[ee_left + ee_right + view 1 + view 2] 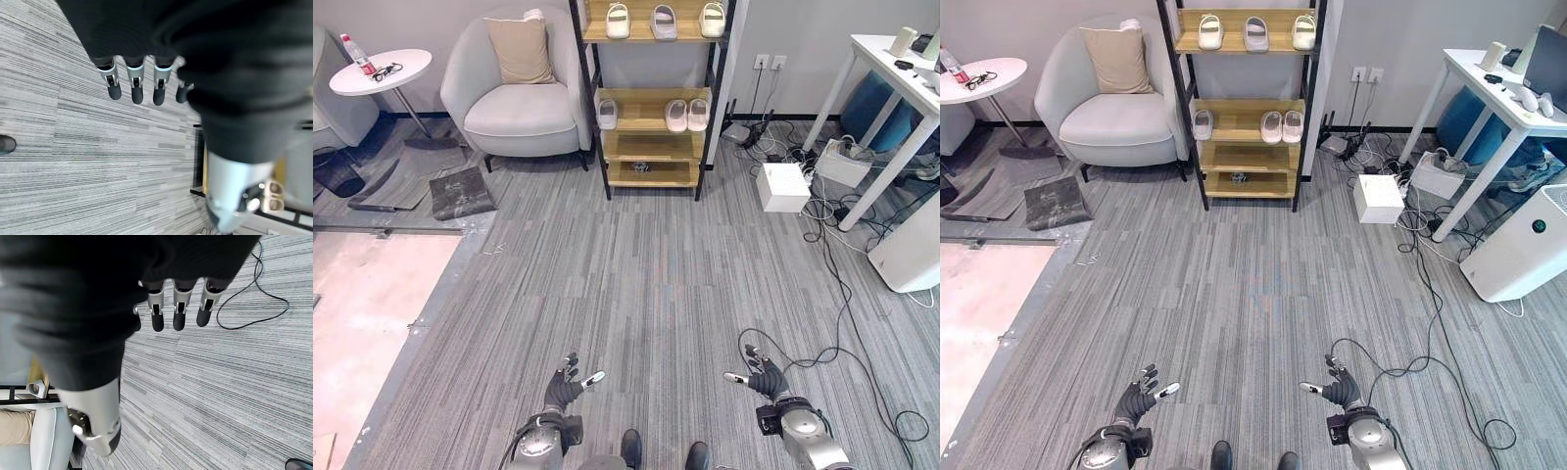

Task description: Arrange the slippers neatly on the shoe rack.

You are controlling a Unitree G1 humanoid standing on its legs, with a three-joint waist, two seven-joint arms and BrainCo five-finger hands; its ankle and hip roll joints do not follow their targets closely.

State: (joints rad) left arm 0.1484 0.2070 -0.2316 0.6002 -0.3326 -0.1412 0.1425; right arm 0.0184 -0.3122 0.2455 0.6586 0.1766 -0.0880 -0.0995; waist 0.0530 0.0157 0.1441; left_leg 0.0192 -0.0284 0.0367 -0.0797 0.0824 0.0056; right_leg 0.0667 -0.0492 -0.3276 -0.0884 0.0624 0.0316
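L hand (566, 388) at 7 o'clock, fingers relaxed, holding nothing; R hand (766, 380) at 5, same. Slippers (686, 115) already on rack (654, 96) at 12: three on top shelf, three on mid shelf, one apart at its left end. Best approach: walk straight up, pair that single with its grey mate on top shelf. Armchair (514, 93) at 11 beside rack; box (782, 186) & cables (832, 284) at 1–2, keep off them.
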